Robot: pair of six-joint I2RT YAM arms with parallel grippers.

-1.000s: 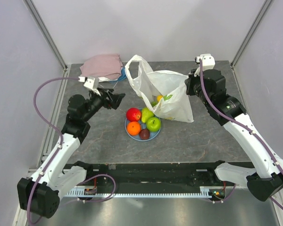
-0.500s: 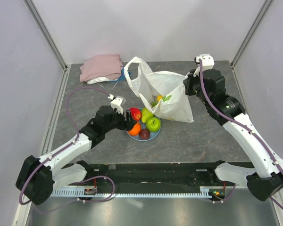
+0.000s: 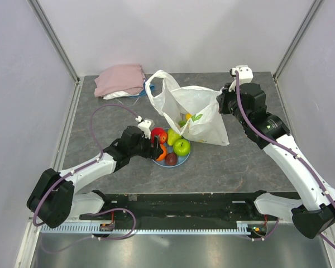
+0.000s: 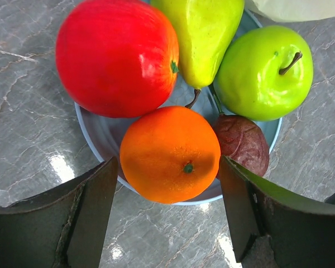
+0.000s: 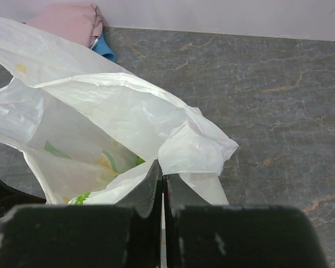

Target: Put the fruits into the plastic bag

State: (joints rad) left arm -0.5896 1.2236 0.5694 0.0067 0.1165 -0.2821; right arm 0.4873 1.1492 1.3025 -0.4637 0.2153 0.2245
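Observation:
A light-blue plate (image 4: 100, 134) holds a red apple (image 4: 116, 56), a pear (image 4: 204, 36), a green apple (image 4: 265, 70), an orange (image 4: 170, 153) and a small dark brown-red fruit (image 4: 243, 142). My left gripper (image 4: 170, 215) is open, its fingers apart on either side of the orange, just near of it. In the top view it (image 3: 158, 148) sits at the plate's left edge. The white plastic bag (image 3: 192, 114) stands behind the plate with fruit inside (image 3: 188, 116). My right gripper (image 5: 162, 181) is shut on the bag's rim (image 5: 190, 153), holding it up.
A folded pink cloth (image 3: 120, 79) lies at the back left, with something blue (image 5: 104, 49) beside it. One bag handle (image 3: 156, 84) sticks up towards the cloth. Grey marbled table (image 3: 234, 162) around the plate.
My left arm swung from the back left down to the plate and now has its open fingers around the orange. The right gripper and bag have barely moved.

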